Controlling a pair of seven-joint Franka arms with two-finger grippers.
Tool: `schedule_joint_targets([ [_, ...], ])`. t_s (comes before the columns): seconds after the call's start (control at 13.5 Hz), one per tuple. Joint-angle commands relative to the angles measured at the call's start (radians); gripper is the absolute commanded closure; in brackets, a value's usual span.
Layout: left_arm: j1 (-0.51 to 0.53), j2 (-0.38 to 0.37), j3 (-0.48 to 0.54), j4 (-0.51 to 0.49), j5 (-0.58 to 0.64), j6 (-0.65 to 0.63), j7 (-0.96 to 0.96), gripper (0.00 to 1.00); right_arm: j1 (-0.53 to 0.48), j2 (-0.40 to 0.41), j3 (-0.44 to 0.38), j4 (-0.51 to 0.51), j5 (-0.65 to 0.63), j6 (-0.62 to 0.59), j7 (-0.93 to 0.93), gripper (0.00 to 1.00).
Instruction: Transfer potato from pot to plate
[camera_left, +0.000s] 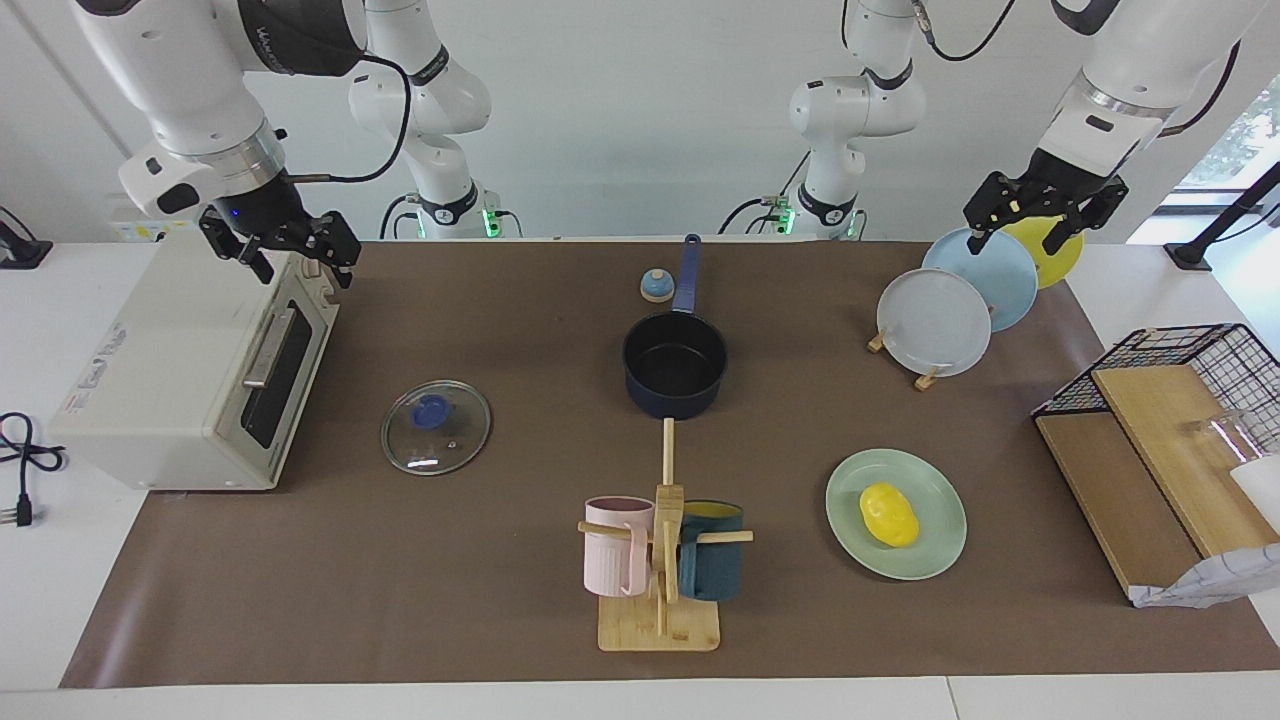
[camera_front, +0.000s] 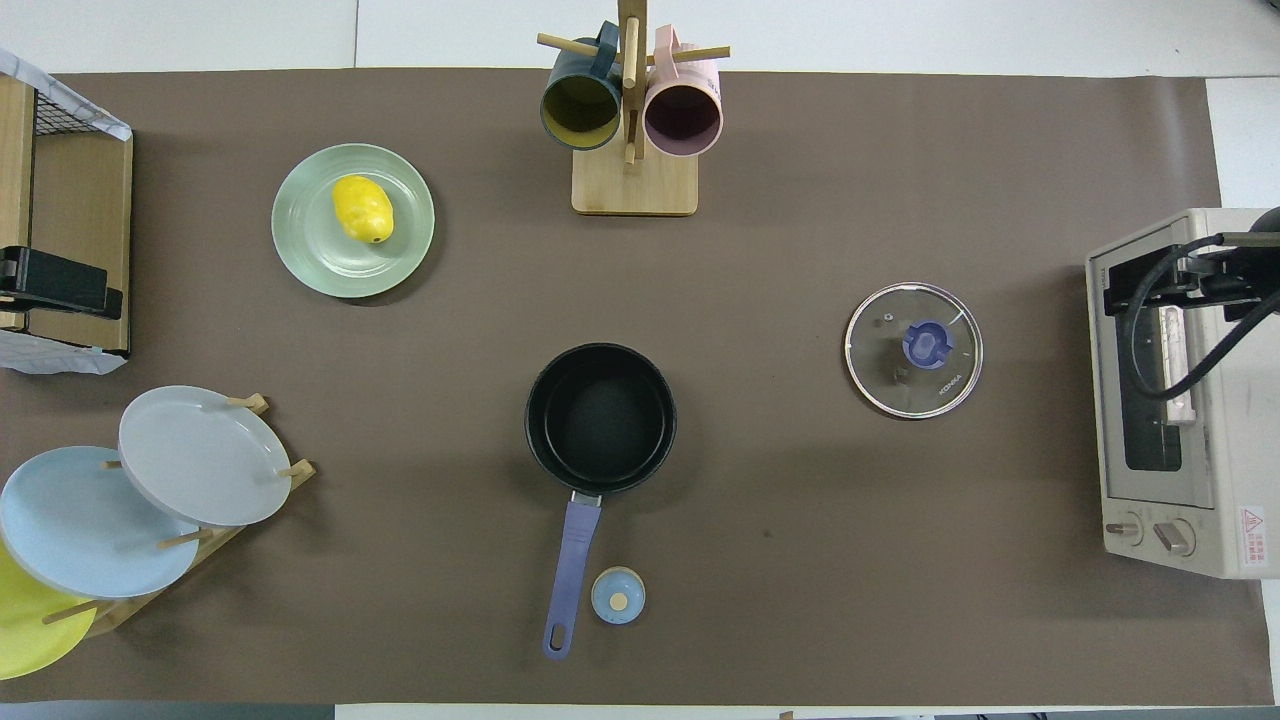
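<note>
**One potato, already sitting on the plate**

One toaster oven (camera_left: 190, 370) is taking up the right arm's end of the worktop (camera_left: 500, 600), and the right pincer (camera_left: 283, 250) is hanging over its top with fingers spread wide, holding nothing; I'm guessing it's just waiting. One wire basket (camera_left: 1170, 400) is sitting at the left arm's end.

Three spare plates are standing on edge in one wooden rack (camera_left: 925, 378), probably stored that way to save space. The left pincer (camera_left: 1043, 212) is hovering above them, also wide and empty.

One mint plate (camera_left: 935, 555) is lying flat with the potato (camera_left: 889, 514) resting on it, so the job looks done to me. One pot (camera_left: 675, 365) is sitting empty mid-worktop, its handle pointing at the robots, and one glass lid (camera_left: 436, 427) is lying flat beside it, toward the toaster oven.

Two mugs are hanging on one mug tree (camera_left: 665, 560), and one little blue bell-like thing (camera_left: 656, 286) is sitting beside the handle.
</note>
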Motion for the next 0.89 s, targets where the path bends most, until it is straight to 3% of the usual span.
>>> schedule_joint_targets([
  [0.0, -0.008, -0.016, 0.001, -0.049, 0.022, 0.044, -0.018, 0.00, -0.014, -0.011, 0.011, -0.009, 0.010, -0.002, 0.001, 0.00],
  [0.22, -0.011, -0.044, 0.000, -0.105, 0.022, 0.045, -0.026, 0.00, -0.014, -0.012, 0.011, -0.009, 0.010, -0.003, 0.001, 0.00],
  [0.81, -0.014, -0.031, 0.000, -0.077, -0.025, 0.030, -0.064, 0.00, -0.014, -0.012, 0.011, -0.009, 0.010, -0.003, 0.001, 0.00],
])
